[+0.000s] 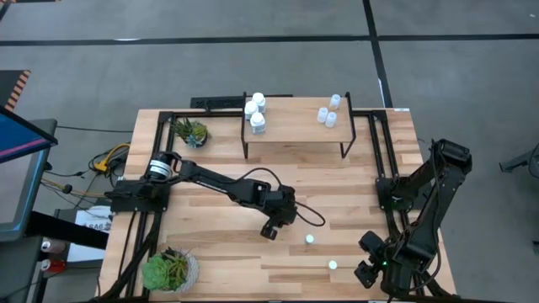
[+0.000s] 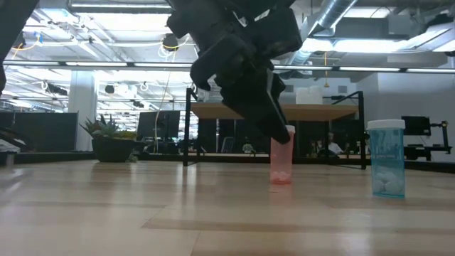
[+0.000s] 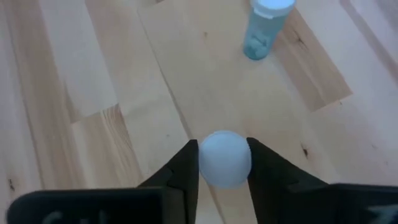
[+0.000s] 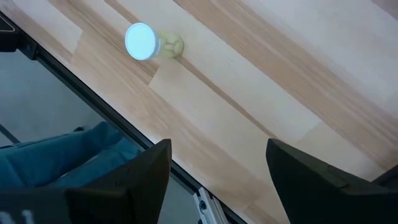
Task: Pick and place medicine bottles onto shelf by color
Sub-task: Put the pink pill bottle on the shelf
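My left gripper [image 1: 271, 227] is at the table's middle, shut on a small reddish bottle with a white cap [image 2: 281, 160]; in the high view the gripper hides the bottle. A pale-blue bottle [image 1: 310, 239] stands just to the right of it and also shows in the left wrist view [image 3: 264, 28]. Another bottle [image 1: 333, 264] stands nearer the near edge and also shows in the right wrist view [image 4: 149, 42]. The shelf [image 1: 295, 128] at the far side carries three white bottles [image 1: 254, 111] on its left end and pale-blue ones [image 1: 328, 112] on its right end. My right gripper [image 4: 217, 155] is open and empty at the near right edge. My left gripper pinches the reddish bottle's white cap [image 3: 225, 158] between its two fingers, one on each side. The fingers [image 2: 274, 124] come slanting down from above. The bottle is upright and its base [image 2: 281, 179] is on the table.
Two green potted plants stand on the table's left side, one far [image 1: 190, 131] and one near [image 1: 168, 269]. A pale-blue bottle [image 2: 387, 160] stands close in the low view. Black frame rails run along both table sides.
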You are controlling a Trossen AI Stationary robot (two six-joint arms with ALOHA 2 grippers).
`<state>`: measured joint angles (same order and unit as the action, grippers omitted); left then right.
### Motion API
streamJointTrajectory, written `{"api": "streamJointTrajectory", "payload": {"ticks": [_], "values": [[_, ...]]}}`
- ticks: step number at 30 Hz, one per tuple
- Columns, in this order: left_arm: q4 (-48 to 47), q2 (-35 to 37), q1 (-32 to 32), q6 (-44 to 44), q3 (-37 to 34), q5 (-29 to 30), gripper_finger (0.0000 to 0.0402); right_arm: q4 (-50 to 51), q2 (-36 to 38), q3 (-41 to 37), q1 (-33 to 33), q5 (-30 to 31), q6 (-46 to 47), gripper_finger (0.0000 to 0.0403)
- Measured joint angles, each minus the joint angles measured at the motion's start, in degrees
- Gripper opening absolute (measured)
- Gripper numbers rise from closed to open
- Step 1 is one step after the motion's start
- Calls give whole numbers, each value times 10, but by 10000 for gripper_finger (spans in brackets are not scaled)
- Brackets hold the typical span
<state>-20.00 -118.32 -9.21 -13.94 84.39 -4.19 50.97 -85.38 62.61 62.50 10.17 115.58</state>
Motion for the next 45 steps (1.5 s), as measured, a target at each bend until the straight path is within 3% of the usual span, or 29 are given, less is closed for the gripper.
{"api": "streamJointTrajectory", "payload": {"ticks": [5,10,20,32,45], "values": [[-74,1,11,11,54,-5,73,0,0,0,0,0,0,285],[-176,2,39,-17,155,-6,101,0,0,0,0,0,0,285],[-285,3,163,-119,333,-2,80,0,0,0,0,0,0,285],[-286,2,294,-143,360,5,93,1,0,0,0,0,0,285],[-267,-28,353,-148,358,-27,94,8,0,0,0,1,16,285]]}}
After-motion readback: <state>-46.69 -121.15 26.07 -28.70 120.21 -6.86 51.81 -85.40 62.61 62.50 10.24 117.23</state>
